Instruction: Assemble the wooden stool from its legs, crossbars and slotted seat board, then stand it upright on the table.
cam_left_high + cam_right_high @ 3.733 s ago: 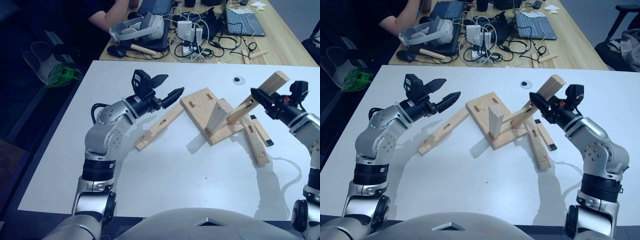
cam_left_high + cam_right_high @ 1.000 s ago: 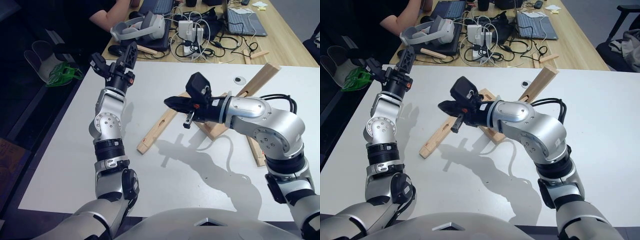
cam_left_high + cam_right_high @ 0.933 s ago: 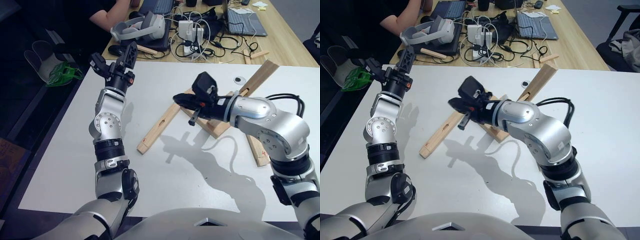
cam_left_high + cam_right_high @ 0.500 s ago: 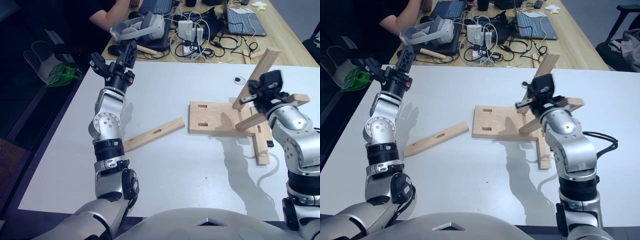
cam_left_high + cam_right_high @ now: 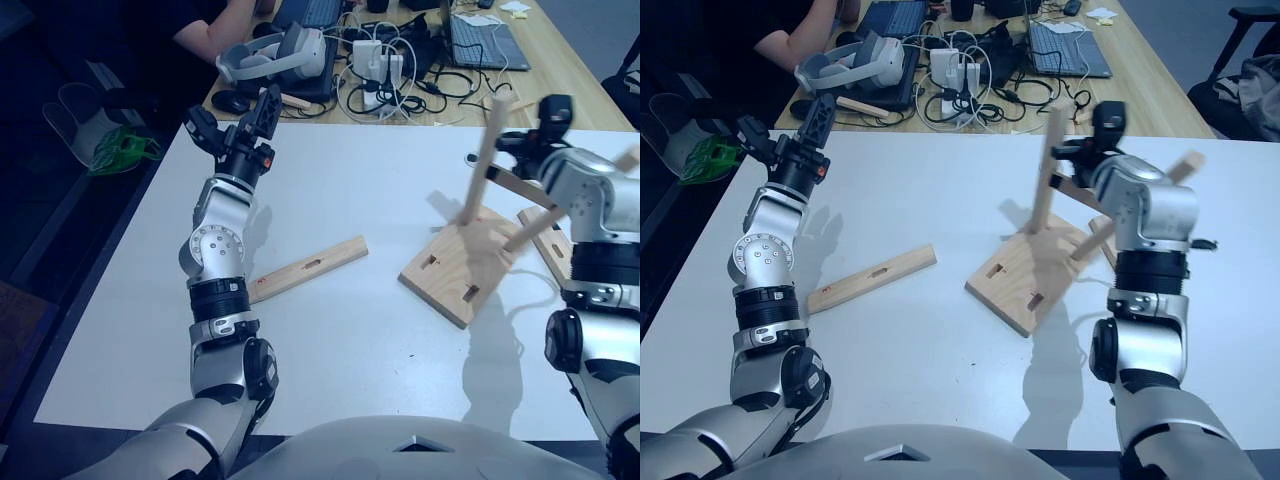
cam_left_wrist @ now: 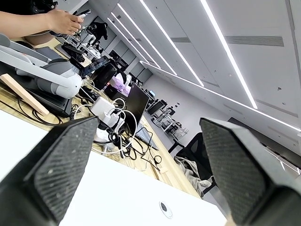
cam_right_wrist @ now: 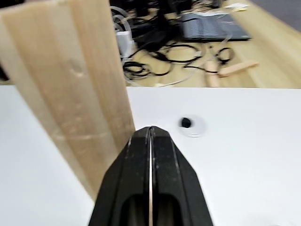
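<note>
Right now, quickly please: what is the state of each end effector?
Left end effector: open, holding nothing.
Right end effector: closed, gripping nothing; a wooden leg is right beside it.

Stool parts on one white table [image 5: 330,190], counted

One rectangular pale-wood seat board [image 5: 452,283] with two slots showing. Four long pale-wood legs: loose leg [image 5: 305,270] and far leg [image 5: 553,240] lying flat, upright leg [image 5: 482,150], slanting leg [image 5: 520,232]. One short wooden crossbar [image 5: 518,187].
</note>
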`<control>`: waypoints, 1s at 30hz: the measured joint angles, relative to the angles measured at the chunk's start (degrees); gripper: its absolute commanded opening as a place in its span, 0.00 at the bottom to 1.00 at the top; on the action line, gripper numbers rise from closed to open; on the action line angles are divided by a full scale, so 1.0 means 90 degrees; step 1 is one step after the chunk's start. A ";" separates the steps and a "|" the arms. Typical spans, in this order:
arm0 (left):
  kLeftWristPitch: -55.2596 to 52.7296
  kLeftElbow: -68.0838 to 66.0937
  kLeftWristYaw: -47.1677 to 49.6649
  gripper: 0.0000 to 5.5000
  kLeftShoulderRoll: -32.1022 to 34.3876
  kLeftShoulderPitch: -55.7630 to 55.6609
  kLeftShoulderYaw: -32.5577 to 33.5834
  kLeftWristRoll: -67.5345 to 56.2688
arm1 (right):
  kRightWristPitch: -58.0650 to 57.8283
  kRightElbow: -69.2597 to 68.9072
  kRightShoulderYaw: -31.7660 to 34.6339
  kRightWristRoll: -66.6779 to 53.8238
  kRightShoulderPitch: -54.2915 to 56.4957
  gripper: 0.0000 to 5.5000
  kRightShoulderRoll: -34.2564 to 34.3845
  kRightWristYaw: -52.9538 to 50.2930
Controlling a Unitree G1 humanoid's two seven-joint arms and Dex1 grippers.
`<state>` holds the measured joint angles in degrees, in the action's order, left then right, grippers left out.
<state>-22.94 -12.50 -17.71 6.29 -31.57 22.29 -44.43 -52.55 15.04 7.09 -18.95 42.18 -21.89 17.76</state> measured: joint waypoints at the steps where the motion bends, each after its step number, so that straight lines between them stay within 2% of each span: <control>1: 0.0000 -0.0001 -0.0001 0.72 -0.0001 0.0000 -0.0011 0.0002 | -0.0047 0.0139 -0.0219 -0.0035 0.0049 0.00 0.0108 0.0273; 6: -0.0002 0.0005 0.0000 0.72 -0.0006 0.0000 -0.0072 0.0003 | 0.0461 0.0901 -0.0481 0.0081 0.0393 0.00 0.0403 0.0588; 9: -0.0005 0.0015 0.0004 0.72 -0.0006 0.0000 -0.0089 -0.0001 | 0.0841 0.0790 -0.0516 0.0139 0.0385 0.00 0.0569 0.0619; 15: -0.0030 0.0057 0.0017 0.72 -0.0009 0.0000 -0.0076 -0.0009 | 0.1152 -0.1047 -0.0316 -0.0396 0.0340 0.00 0.0673 0.1012; 18: -0.0044 0.0079 0.0046 0.72 -0.0011 0.0001 -0.0057 -0.0011 | 0.2300 -0.1848 0.0042 -0.0022 0.0325 0.00 0.0562 0.0550; 20: -0.0050 0.0151 0.0078 0.72 -0.0027 0.0019 -0.0045 -0.0021 | 0.3064 -0.2431 0.0282 0.0599 0.0129 0.05 0.0220 0.0099; 22: -0.0050 0.0255 0.0094 0.72 -0.0032 0.0071 0.0008 -0.0046 | 0.3334 -0.3077 0.0728 0.0998 -0.0449 0.12 -0.0182 -0.0273; 25: -0.0056 0.0381 0.0126 0.72 -0.0047 0.0184 0.0041 -0.0082 | 0.3289 -0.3377 0.1391 0.1354 -0.2426 0.22 -0.0217 -0.0644; 30: -0.0140 0.0756 0.0290 0.72 -0.0086 0.0440 0.0115 -0.0211 | 0.4093 -0.2299 0.2874 0.2288 -0.5791 0.40 -0.0199 -0.1400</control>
<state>-24.20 -5.70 -15.10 5.52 -27.61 23.33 -46.33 -15.71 -5.64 32.96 1.64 -9.94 -23.69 5.16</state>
